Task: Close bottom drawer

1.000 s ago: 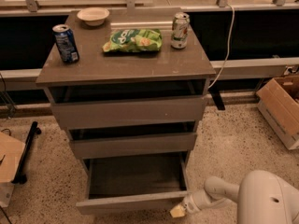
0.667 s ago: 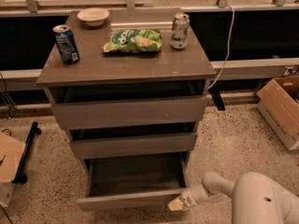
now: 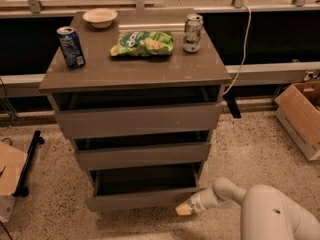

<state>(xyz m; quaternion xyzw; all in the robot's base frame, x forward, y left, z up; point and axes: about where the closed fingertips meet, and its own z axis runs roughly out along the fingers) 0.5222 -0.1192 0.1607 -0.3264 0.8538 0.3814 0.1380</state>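
The bottom drawer (image 3: 140,200) is the lowest of three in the grey-brown cabinet (image 3: 135,71). It stands partly pulled out, its dark box showing behind the plain flat front panel. My gripper (image 3: 184,209) is at the right end of that panel, low near the floor, its yellowish tip against or just beside the panel's right corner. My white arm (image 3: 235,194) reaches in from the lower right.
On the cabinet top stand a blue can (image 3: 71,46), a white bowl (image 3: 100,17), a green chip bag (image 3: 143,43) and a green-white can (image 3: 192,32). A cardboard box (image 3: 302,116) sits on the floor at right, another (image 3: 10,176) at left. A white cable (image 3: 246,44) hangs behind.
The bottom drawer has slid further into the cabinet, with less of its box showing. My gripper has followed the front panel's right end inward.
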